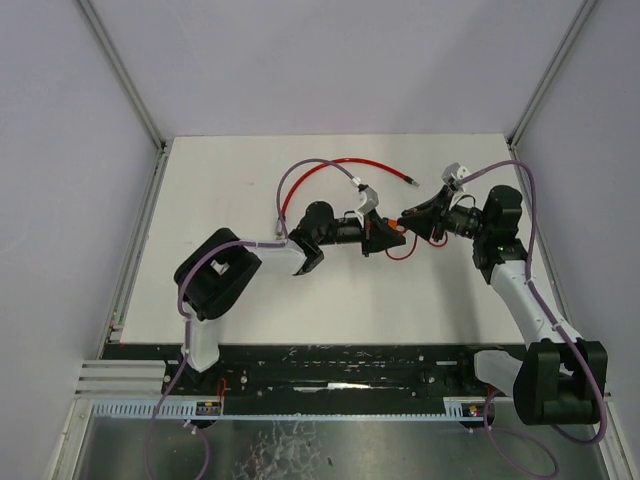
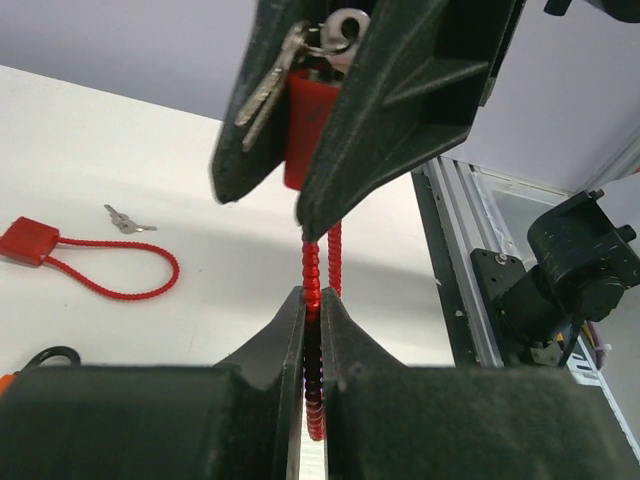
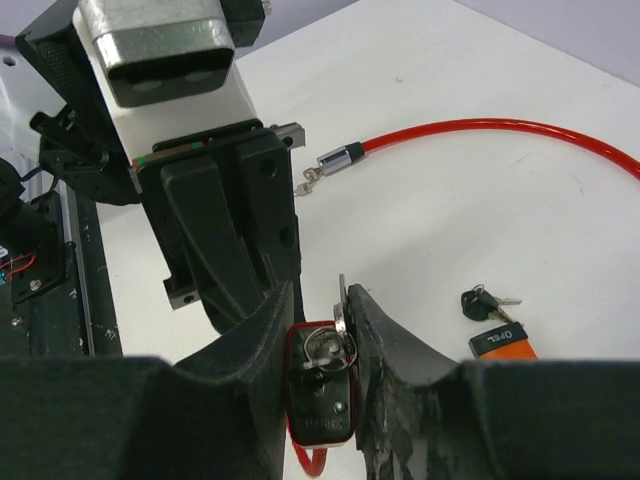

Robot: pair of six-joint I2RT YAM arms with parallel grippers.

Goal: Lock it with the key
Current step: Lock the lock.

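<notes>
Red cable padlock (image 3: 320, 400) sits gripped in the right pincer (image 3: 320, 308) over the worktop (image 3: 450, 230), its key (image 3: 328, 350) end toward that wrist. Its long axis points at the left pincer (image 2: 312, 300), which is closed on the ribbed cable (image 2: 311, 260).

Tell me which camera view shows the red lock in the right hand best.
The right wrist view: the red lock sits close, held in the right hand, its face and key clear. The left wrist view shows it partly hidden between the fingers; the top view, a tiny red spot.
</notes>
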